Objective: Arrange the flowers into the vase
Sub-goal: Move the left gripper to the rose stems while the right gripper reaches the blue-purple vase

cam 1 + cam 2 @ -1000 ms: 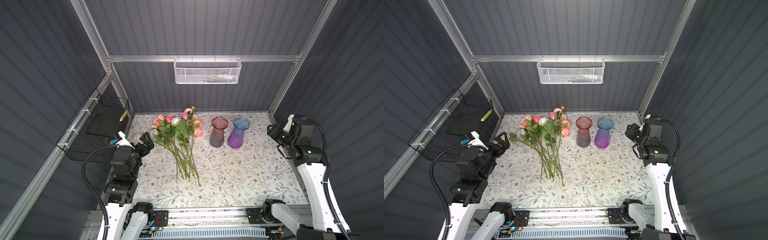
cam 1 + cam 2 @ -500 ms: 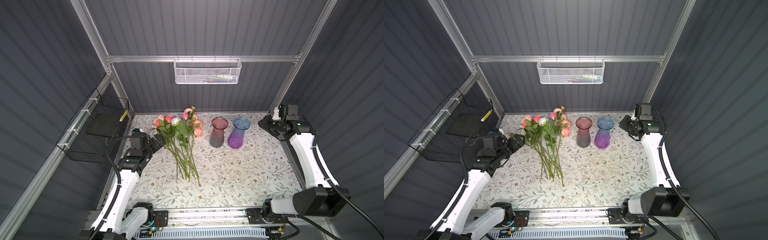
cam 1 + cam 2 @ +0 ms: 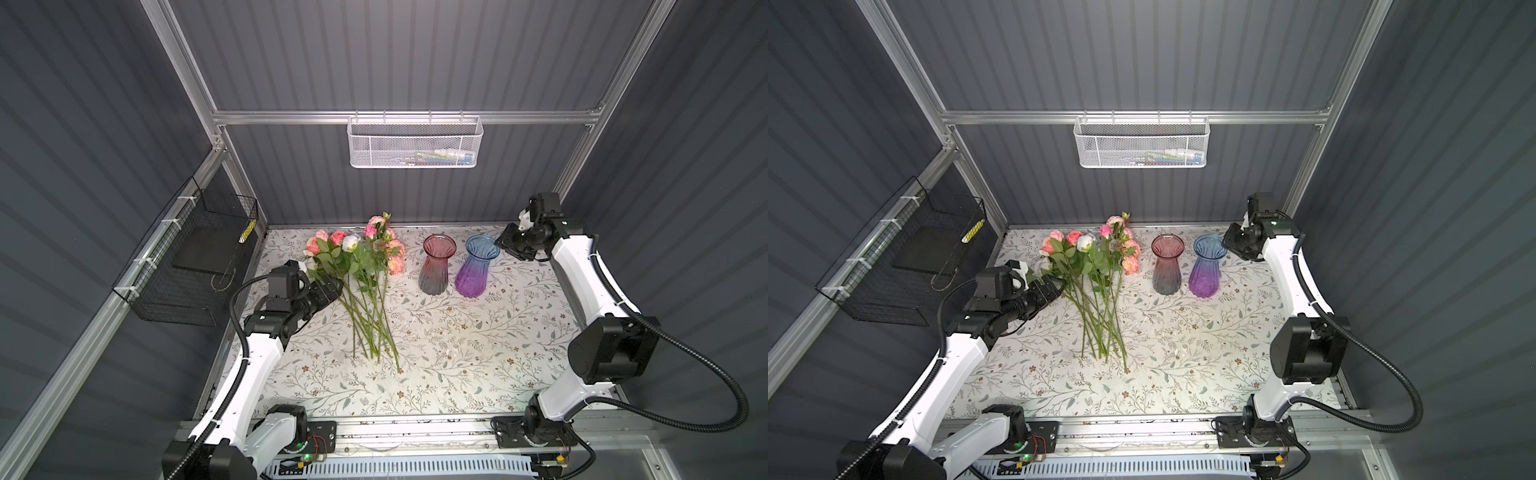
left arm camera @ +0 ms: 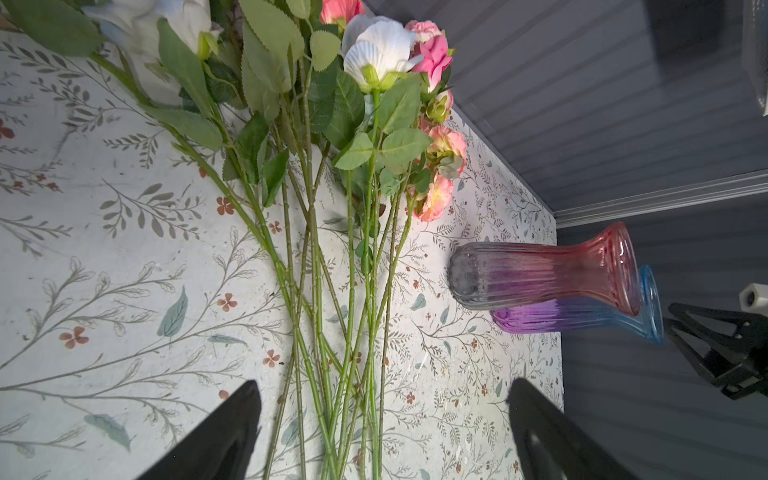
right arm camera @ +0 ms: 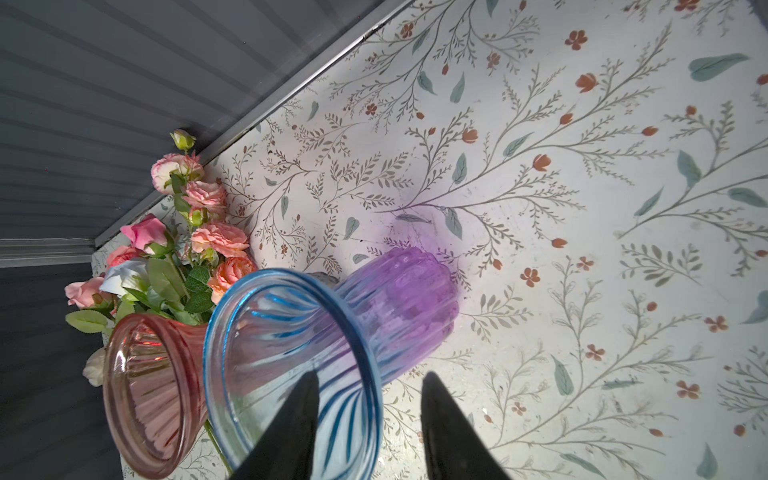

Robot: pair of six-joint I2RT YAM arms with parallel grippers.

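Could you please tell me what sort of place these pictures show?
Probably a robot test booth: grey panelled walls on a metal frame, a left arm and right arm mounted at a floral table, with flowers, a pink vase and a blue vase as props.

1. Flowers (image 4: 316, 174) lie flat on the floral bench (image 4: 104, 291), with stems bunched and crossing. The blooms are white, pink and coral.
2. Left gripper (image 4: 382, 384) has its jaws way apart. The stems run between them, but nothing's pinched.
3. Red vase (image 4: 540, 274) stands near the blooms and partly hides the blue vase (image 4: 582, 322).
4. Right gripper (image 4: 667, 314) sits right by the blue vase's mouth, jaws a little apart.
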